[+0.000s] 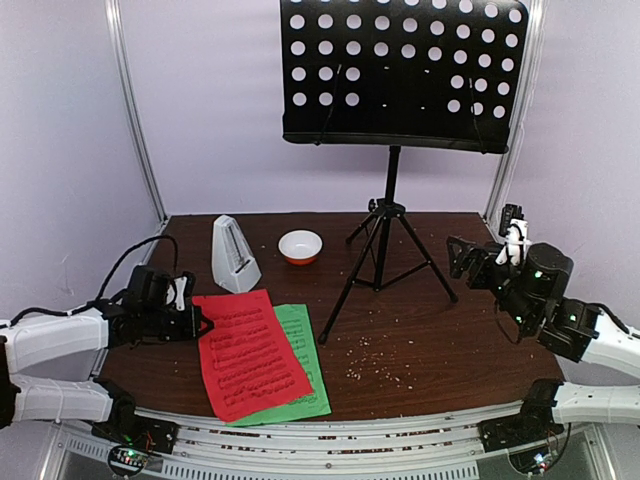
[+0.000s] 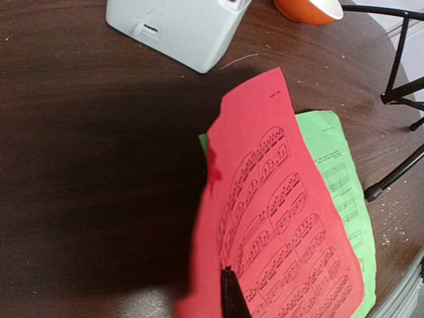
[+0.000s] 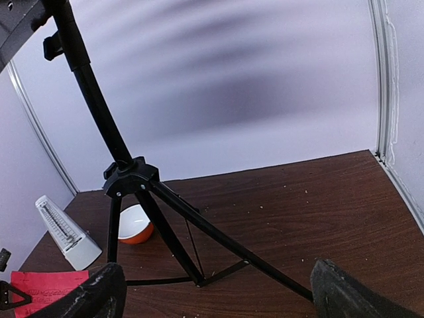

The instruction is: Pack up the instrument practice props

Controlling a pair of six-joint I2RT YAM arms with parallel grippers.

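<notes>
The white pyramid metronome (image 1: 233,255) stands at the back left of the table. In the middle rises the black tripod music stand (image 1: 385,255), its perforated desk (image 1: 400,70) high above. A red sheet-music page (image 1: 250,355) lies over a green page (image 1: 305,350) at the front left. My left gripper (image 1: 200,322) is shut on the red page's left edge, which curls up off the table in the left wrist view (image 2: 285,218); its dark tip (image 2: 228,275) lies against the paper. My right gripper (image 1: 462,258) hovers open right of the tripod legs (image 3: 199,232), its fingers (image 3: 99,295) spread wide and holding nothing.
A small white-and-orange bowl (image 1: 300,245) sits between the metronome and the stand. Crumbs (image 1: 375,360) are scattered over the dark wood table (image 1: 440,350) in front of the tripod. Metal frame posts (image 1: 135,110) rise at the back corners.
</notes>
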